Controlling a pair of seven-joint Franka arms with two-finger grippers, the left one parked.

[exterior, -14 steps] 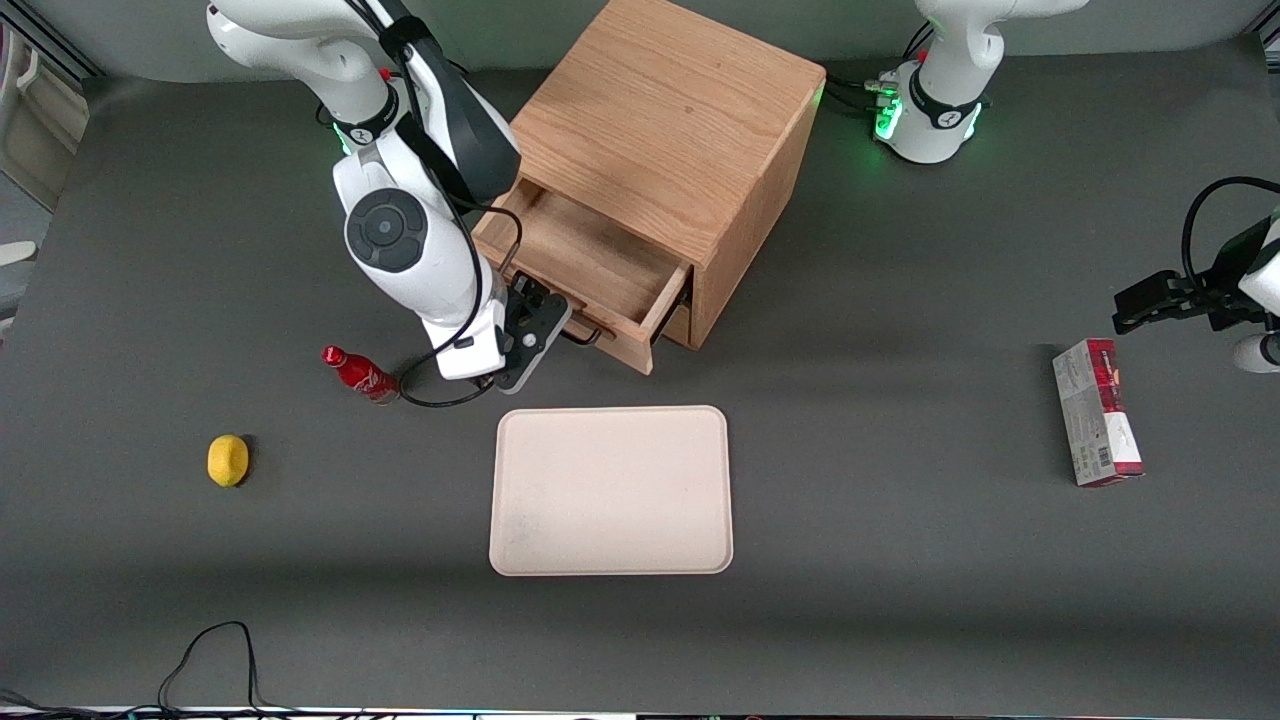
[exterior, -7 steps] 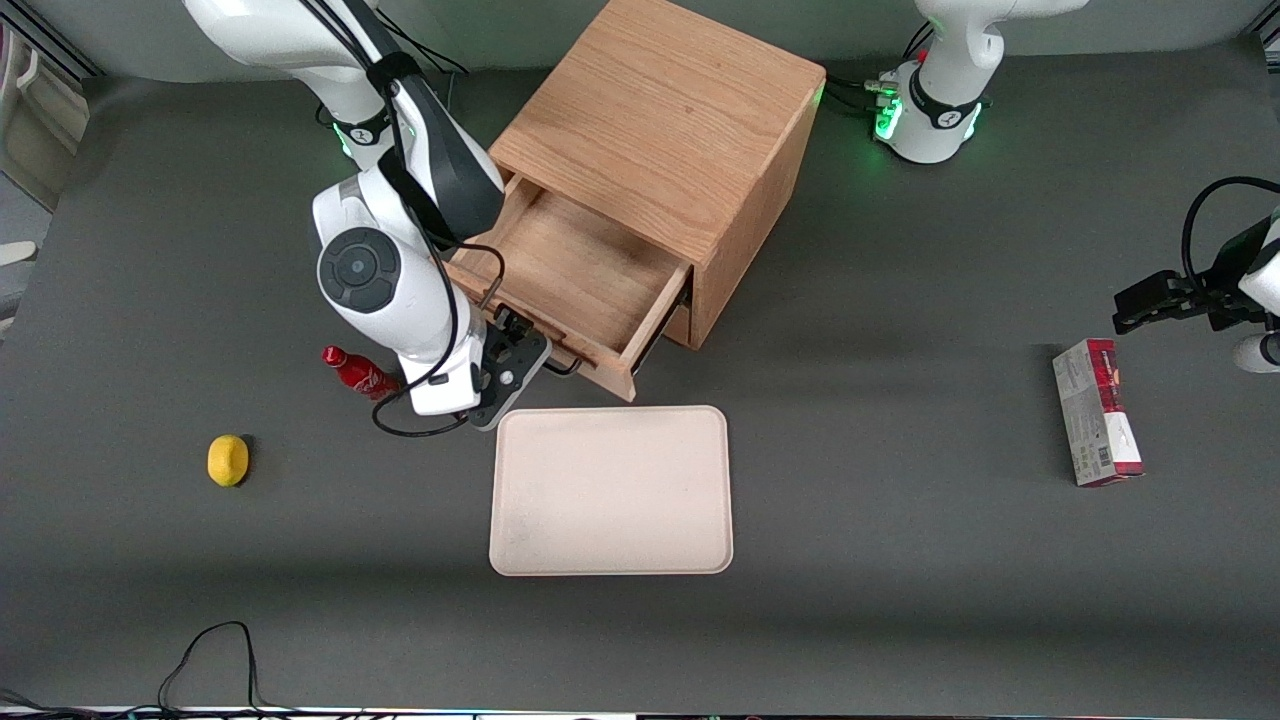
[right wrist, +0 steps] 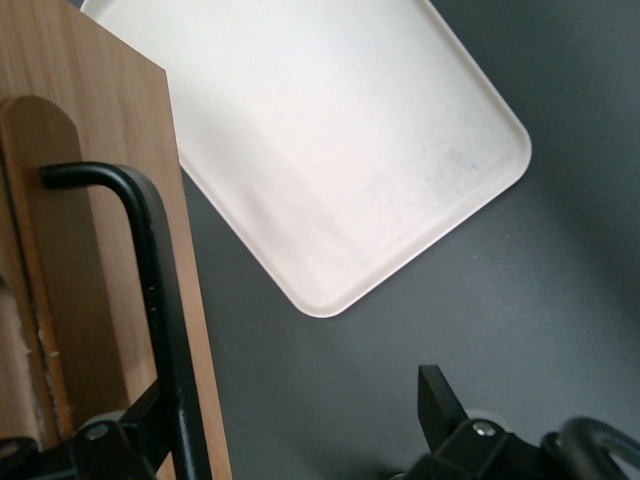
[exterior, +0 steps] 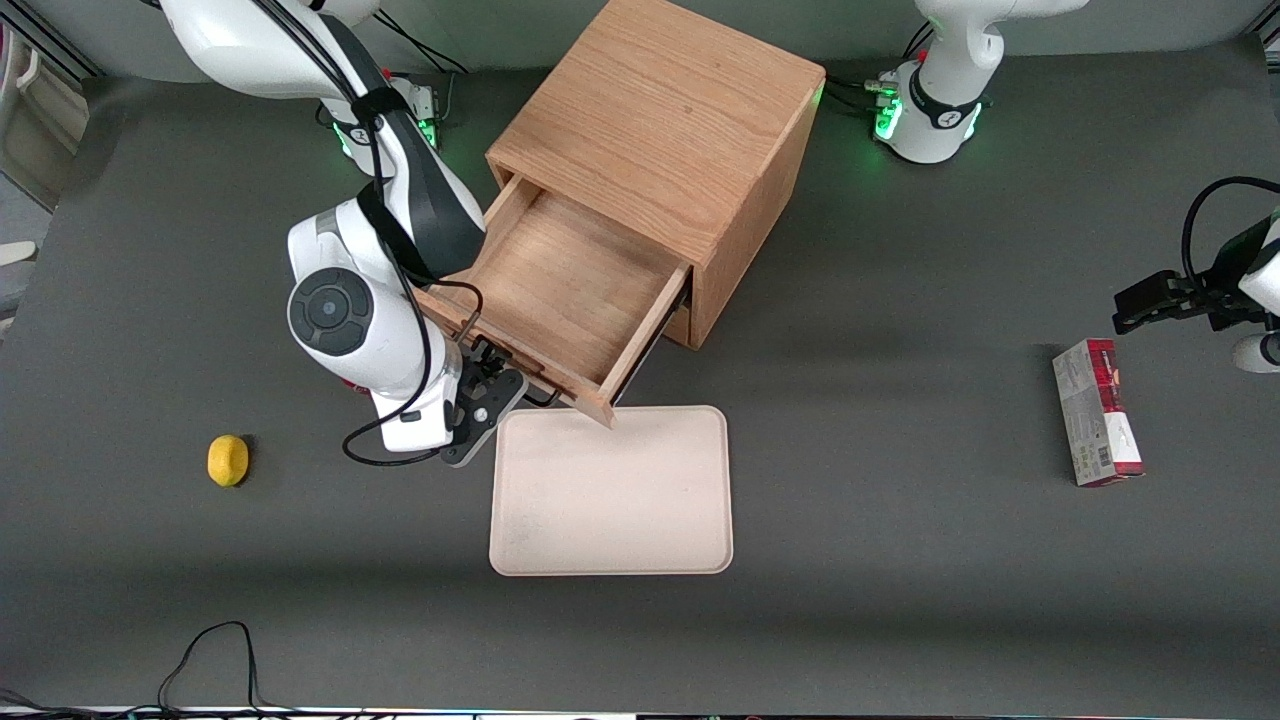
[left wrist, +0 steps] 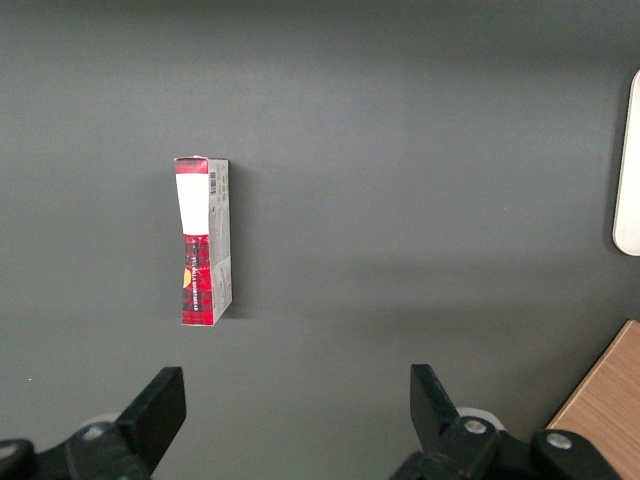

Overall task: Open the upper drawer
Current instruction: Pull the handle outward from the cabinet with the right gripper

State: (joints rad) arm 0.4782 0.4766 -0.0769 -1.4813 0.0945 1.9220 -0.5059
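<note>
Pulling step: the drawer [exterior: 545,290] stands well out of the cabinet [exterior: 660,110], its front corner over the tray [exterior: 610,490] rim; I judge the opening nearly or fully done.
Gripper: the gripper [exterior: 497,378] sits at the drawer front.
Fingers: the fingers [right wrist: 440,405] are spread, clamping nothing.
Handle: the handle [right wrist: 165,300] runs between them, just beside one finger and well apart from the other.
Next move: probably backing straight off the handle without snagging it.

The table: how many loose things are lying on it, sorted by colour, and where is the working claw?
Yellow: 1, the lemon
Red: 1, the bottle
Cream: 1, the tray
Red and grey: 1, the box
Oak: 1, the cabinet, its upper drawer pulled out
Total: 5
The gripper is at the drawer's handle.
</note>
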